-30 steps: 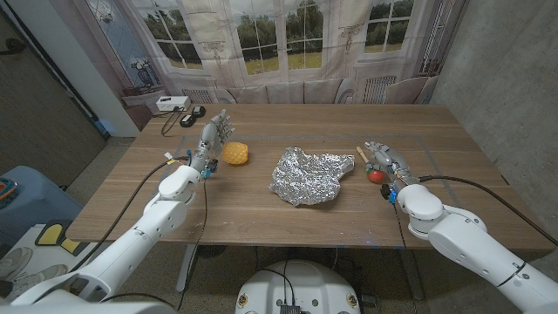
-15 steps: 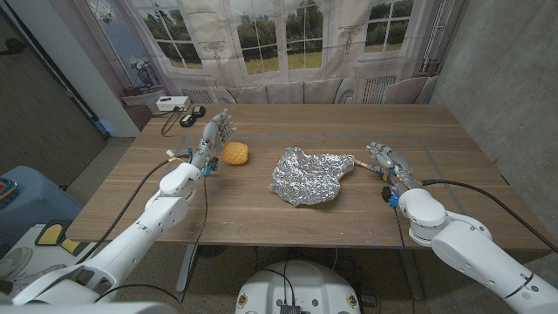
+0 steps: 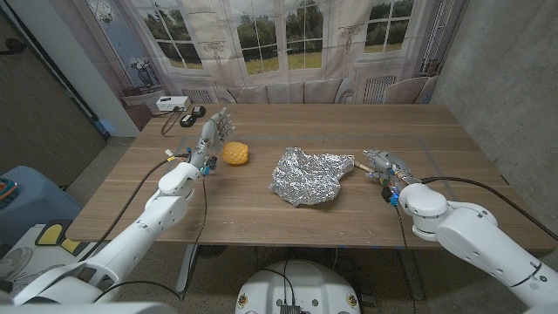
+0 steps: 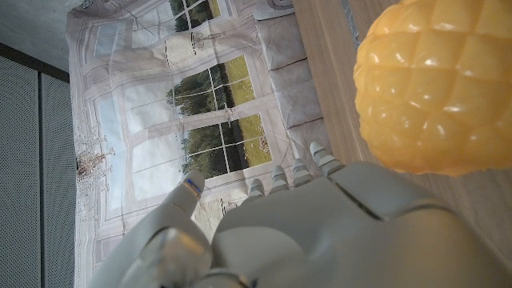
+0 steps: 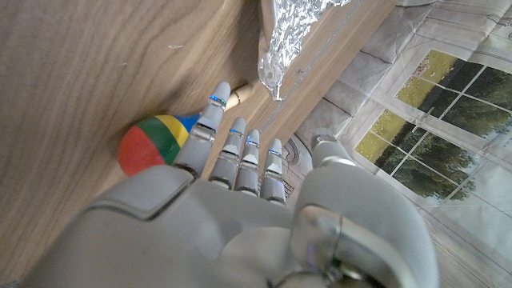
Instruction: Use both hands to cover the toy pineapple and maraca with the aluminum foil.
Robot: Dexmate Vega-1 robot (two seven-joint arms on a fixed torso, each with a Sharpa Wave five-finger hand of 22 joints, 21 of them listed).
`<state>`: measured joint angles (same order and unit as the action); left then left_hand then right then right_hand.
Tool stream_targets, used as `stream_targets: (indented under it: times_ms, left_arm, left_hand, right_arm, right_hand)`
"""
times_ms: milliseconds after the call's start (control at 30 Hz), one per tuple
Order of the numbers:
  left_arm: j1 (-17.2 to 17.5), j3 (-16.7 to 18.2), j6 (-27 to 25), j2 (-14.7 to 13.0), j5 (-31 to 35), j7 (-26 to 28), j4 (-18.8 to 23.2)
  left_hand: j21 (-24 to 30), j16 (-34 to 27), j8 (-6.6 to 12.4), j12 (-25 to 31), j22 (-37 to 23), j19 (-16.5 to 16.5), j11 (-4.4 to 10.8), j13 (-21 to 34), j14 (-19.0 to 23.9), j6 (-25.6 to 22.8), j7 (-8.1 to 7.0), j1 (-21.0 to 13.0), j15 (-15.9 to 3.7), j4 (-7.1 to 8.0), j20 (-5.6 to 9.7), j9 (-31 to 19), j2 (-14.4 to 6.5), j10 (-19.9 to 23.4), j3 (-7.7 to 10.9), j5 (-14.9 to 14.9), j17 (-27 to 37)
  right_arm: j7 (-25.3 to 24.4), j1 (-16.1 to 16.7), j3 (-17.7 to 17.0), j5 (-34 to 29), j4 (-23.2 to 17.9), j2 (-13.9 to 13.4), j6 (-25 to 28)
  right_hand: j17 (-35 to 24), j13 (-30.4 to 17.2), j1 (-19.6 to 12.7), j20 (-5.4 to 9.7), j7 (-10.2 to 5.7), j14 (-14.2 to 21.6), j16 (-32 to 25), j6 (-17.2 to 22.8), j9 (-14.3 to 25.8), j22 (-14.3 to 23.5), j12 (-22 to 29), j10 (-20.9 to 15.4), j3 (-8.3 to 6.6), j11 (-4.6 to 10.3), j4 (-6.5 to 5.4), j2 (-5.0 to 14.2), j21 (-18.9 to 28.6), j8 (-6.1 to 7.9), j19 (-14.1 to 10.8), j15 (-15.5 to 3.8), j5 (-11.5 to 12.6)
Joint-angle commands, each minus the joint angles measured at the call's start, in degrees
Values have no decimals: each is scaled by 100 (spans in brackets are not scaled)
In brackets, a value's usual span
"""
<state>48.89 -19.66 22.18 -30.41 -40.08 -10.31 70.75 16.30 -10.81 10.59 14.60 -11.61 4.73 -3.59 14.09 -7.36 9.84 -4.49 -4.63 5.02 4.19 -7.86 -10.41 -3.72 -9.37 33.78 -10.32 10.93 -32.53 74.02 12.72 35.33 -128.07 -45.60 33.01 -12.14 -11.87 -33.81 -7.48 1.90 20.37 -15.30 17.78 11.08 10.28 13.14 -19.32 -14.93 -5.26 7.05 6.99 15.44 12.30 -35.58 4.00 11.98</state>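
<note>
- Foil (image 3: pixel 309 175) lies crumpled in a loose sheet at the middle of the wooden table (image 3: pixel 261 218), touching neither toy.
- Toy pineapple (image 3: pixel 235 153), yellow and knobbly, sits on the table well to the foil's left; the left wrist view shows it close beside the fingers (image 4: pixel 293 171).
- Left robot hand (image 3: pixel 212 137) stands upright just beside the pineapple, fingers spread and holding nothing.
- Maraca (image 5: pixel 157 142), with a red, yellow, green and blue head, lies near the foil's right edge, its wooden handle (image 3: pixel 358 160) pointing toward the foil.
- Right robot hand (image 3: pixel 384 163) is over the maraca, fingers straight and slightly apart; I cannot tell whether they touch it.
- Small white box (image 3: pixel 172 103) sits at the table's far left corner.
</note>
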Motion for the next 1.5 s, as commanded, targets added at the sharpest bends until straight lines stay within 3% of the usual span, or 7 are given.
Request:
stream_targets:
  times_ms: [33,500,767,1167,1500]
  left_arm:
    - [94,75,9,-57,-35,60,71]
    - [165,123,66,-99,-27,106,197]
    - [293,181,146,-147,-24,169,353]
    - [388,221,194,-189,-28,194,450]
    - [377,235,217,-197,-38,170,463]
  left_hand:
    - [-9,-11,20,-10,-26,28,-19,10,-68,14,35,33,3,3,8,4,-3,-55,-18,-45,4]
    - [-9,-15,17,-18,-27,21,-16,1,-68,25,32,38,0,-2,8,4,-6,-54,-25,-46,1]
    - [-11,-17,17,-22,-27,24,-13,-4,-69,26,32,40,3,-6,6,5,-5,-54,-29,-45,-1]
    - [-12,-17,20,-27,-27,21,-12,-12,-73,20,28,41,-2,-16,7,6,-1,-54,-36,-45,-3]
    - [-13,-19,22,-30,-28,18,-16,-18,-72,13,32,42,0,-25,7,6,1,-48,-41,-46,-6]
  right_arm:
    - [330,-399,156,527,52,-228,550]
    - [571,-1075,525,943,273,-446,1144]
    - [685,-1655,828,1050,453,-473,1595]
    - [374,-2233,1066,1132,466,-374,2442]
    - [502,-2824,1491,1018,781,-171,2967]
  right_hand:
    - [-5,-5,53,103,93,162,-40,229,6,8,55,-162,0,-22,-13,9,-20,64,-88,10,-17]
    - [-9,-5,249,123,147,79,40,148,2,7,-13,-85,82,-61,-91,-45,-102,-19,5,71,-80]
    - [-10,-7,373,118,202,98,57,138,1,9,-33,-83,144,-102,-132,-93,-112,-41,-29,96,-119]
    - [-16,-11,551,137,323,468,-37,136,-2,25,-33,-146,217,-201,-178,-148,15,-69,-448,119,-157]
    - [-164,-27,687,201,460,1099,-307,398,-7,80,93,-544,294,-321,-175,-164,208,-18,-952,-26,-189]
